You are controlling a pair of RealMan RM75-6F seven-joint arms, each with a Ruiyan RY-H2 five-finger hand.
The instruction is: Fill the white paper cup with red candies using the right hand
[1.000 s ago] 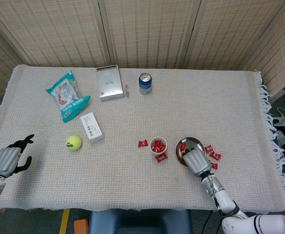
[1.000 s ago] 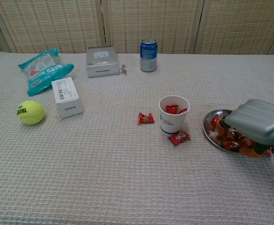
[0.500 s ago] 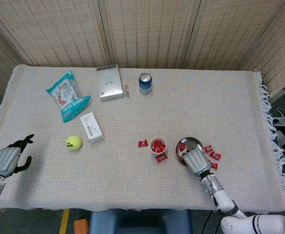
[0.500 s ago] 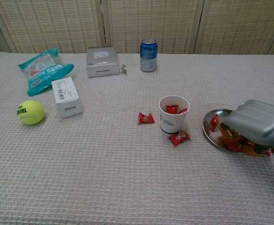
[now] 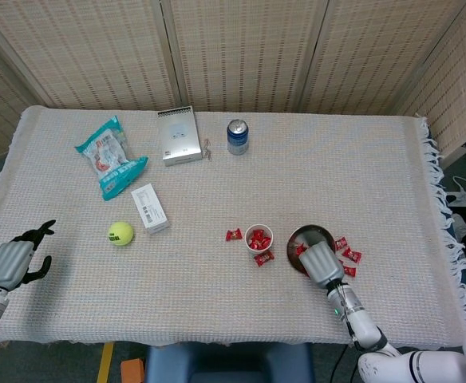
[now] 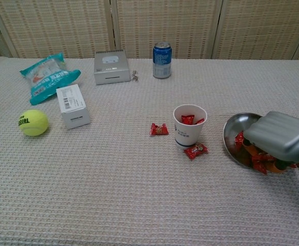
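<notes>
The white paper cup (image 5: 258, 238) (image 6: 189, 124) stands upright mid-table with a few red candies in it. Right of it lies a metal dish (image 5: 313, 233) (image 6: 236, 126), its far rim tipped up and red candies (image 6: 257, 159) heaped at its near side. My right hand (image 5: 321, 264) (image 6: 283, 135) lies palm-down over that heap. Its fingers reach into the candies, partly hidden under its back. Loose candies lie left of the cup (image 6: 158, 129), in front of it (image 6: 196, 150), and right of the dish (image 5: 350, 256). My left hand (image 5: 14, 262) hovers at the table's near left corner, holding nothing.
A tennis ball (image 5: 120, 233), a small white box (image 5: 149, 207), a teal snack bag (image 5: 110, 156), a silver box (image 5: 178, 135) and a blue can (image 5: 237, 136) sit on the left and far parts of the table. The fringed table edge (image 5: 440, 199) runs along the right.
The dish has tipped, its far rim lifting, and its candies have slid toward the near side under my right hand, which drew slightly nearer. The left hand has not moved.
</notes>
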